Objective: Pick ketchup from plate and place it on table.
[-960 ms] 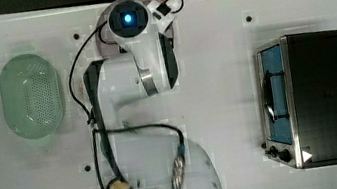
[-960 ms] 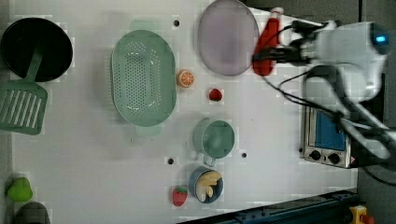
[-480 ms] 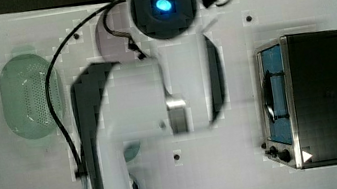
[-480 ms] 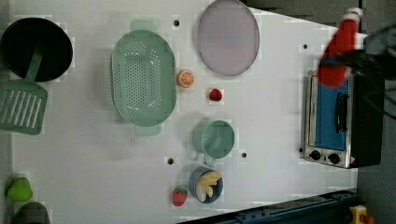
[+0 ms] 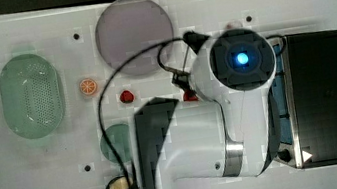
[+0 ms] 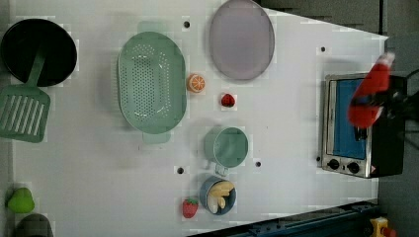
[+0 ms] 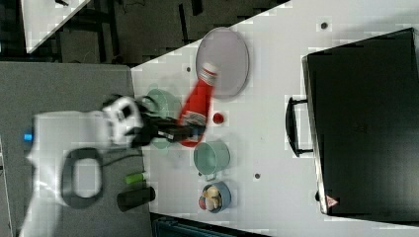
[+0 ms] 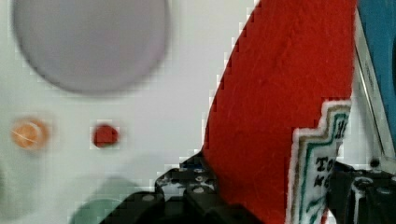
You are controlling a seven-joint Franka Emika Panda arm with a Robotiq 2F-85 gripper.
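The ketchup [image 6: 368, 94], a slim red bottle with a white label and whitish tip, hangs tilted in the air in front of the toaster oven, clear of the table [image 6: 286, 148]. My gripper [image 6: 380, 101] is shut on its lower body. In the right view the ketchup [image 7: 197, 106] slants up from the gripper [image 7: 185, 132], with its tip over the plate's [image 7: 225, 54] edge. The wrist view shows the ketchup [image 8: 280, 107] between dark fingers [image 8: 187, 186]. The lilac-grey plate [image 6: 241, 39] lies bare. In the top view my arm hides most of the ketchup [image 5: 189, 95].
A toaster oven [image 6: 346, 128] stands at the left view's right edge. A green basket [image 6: 150, 81], an orange slice [image 6: 195, 82], a strawberry [image 6: 227, 100], a teal dish [image 6: 227, 145] and a bowl of banana [image 6: 218, 195] sit mid-table. A black pan [image 6: 38, 49] and a spatula [image 6: 22, 111] lie at the left view's left.
The ketchup has travelled with my gripper from beside the plate toward the left view's right and now hangs before the oven. In the top view my arm swung down and right.
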